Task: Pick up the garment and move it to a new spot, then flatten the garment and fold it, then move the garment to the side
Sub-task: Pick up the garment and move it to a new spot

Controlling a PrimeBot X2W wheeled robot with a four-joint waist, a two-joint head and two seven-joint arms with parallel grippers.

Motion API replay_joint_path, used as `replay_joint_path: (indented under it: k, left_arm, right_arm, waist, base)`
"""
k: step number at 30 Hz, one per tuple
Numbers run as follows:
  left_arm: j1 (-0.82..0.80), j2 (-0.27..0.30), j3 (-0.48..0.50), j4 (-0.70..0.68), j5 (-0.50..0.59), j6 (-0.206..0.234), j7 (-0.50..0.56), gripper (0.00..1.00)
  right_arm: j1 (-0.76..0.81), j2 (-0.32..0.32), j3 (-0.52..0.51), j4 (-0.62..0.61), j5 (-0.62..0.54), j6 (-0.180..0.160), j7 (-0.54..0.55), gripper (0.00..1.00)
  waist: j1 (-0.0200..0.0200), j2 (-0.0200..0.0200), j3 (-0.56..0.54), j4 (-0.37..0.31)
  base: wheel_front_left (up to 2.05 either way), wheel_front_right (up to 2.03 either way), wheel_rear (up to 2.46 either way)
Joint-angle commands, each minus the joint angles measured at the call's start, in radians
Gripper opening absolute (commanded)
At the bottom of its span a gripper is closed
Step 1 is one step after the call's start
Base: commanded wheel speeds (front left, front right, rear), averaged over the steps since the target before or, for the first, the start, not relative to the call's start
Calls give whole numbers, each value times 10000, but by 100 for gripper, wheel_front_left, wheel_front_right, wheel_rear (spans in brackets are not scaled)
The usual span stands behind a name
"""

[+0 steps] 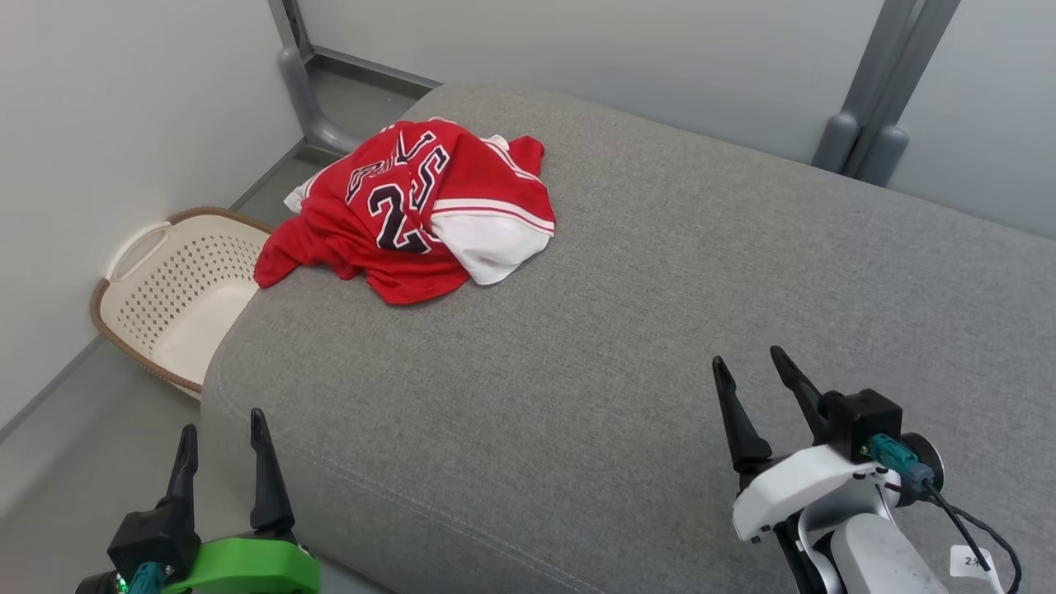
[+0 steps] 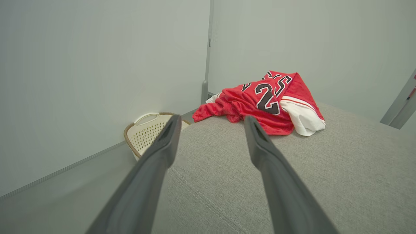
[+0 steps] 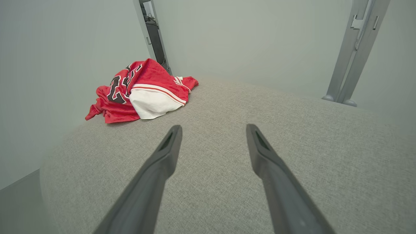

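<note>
Garment (image 1: 412, 214) crumpled upper left in head view, at grey cushion's (image 1: 619, 313) left edge; basket (image 1: 190, 272) beside, on floor (image 1: 82, 462), pale bottom showing. At lower left, left claw (image 1: 223, 421); at lower right, right claw (image 1: 747, 356); both spread, gripping nothing. Left wrist view: garment (image 2: 260, 100) upper centre. Right wrist view: garment (image 3: 143, 91) upper left, broad cushion (image 3: 260, 107) ahead.

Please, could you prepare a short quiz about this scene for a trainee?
1. True or false: the red jersey lies flat and folded on the grey cushion.
2. The basket stands: A) on the cushion, B) on the floor beside the cushion, C) on top of the jersey.
3. Fill in: the jaws of the left gripper and the right gripper are ____.
Key: 1 false, it is crumpled; 2 B; 3 open.
</note>
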Motion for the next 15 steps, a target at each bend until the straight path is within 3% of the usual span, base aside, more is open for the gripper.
replay_joint_path:
  k: [1,8,15]
  left_arm:
    - [171,33,50,-76,-35,88,-10,100]
    - [223,34,68,-178,-142,168,-10,100]
    - [-676,36,-203,676,-391,-246,-10,100]
  right_arm:
    - [-134,-49,33,81,-3,3,-45,100]
    - [-314,-49,121,336,-19,5,-144,100]
    - [-146,-49,-76,341,-68,3,-209,100]
  waist:
    - [0,0,192,161]
    - [0,0,242,155]
    - [0,0,215,85]
  base:
    - [0,0,0]
    - [0,0,0]
    - [0,0,0]
